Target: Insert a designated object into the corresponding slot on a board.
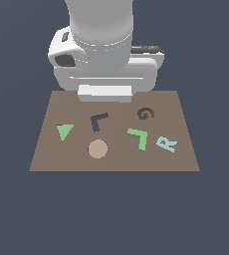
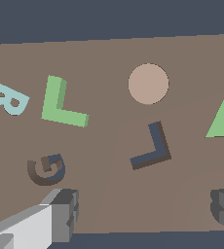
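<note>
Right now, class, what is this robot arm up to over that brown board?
The arm hangs above the board with its gripper open and holding nothing. The light-green L block lies loose on the board, untouched, beside the pale blue R. Its dark L-shaped slot sits empty toward the exterior view's left, near the tan disc and green triangle. The insertion has not begun.

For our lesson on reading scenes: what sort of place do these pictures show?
Most likely a computer-made test scene, not a real room: a flat brown board floats on plain dark blue, holding simple shapes like a green L block and a matching dark L slot.
</note>
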{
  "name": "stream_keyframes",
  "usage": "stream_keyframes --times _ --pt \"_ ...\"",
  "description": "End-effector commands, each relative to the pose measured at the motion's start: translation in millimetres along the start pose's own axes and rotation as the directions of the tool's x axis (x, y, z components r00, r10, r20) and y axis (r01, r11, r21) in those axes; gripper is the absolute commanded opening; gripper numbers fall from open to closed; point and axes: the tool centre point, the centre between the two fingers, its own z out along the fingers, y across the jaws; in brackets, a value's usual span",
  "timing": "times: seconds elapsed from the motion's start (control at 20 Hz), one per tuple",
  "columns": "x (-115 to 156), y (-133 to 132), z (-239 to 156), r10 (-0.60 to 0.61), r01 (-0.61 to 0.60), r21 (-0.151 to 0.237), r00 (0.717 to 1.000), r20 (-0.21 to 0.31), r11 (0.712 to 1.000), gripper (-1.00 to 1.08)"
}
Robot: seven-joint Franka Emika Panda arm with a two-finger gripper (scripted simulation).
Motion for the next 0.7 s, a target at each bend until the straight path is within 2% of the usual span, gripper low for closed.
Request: stream_keyframes --times 0.0,0.3,0.65 --pt "0 0 0 0.000 0.000 0.000 1.000 0.000 1.000 1.00" --pt "4 -6 6 0.013 -0.013 0.000 1.000 -0.004 1.000 1.00" --pt "21 -28 30 0.061 -0.061 -0.002 0.998 -0.017 0.998 1.00"
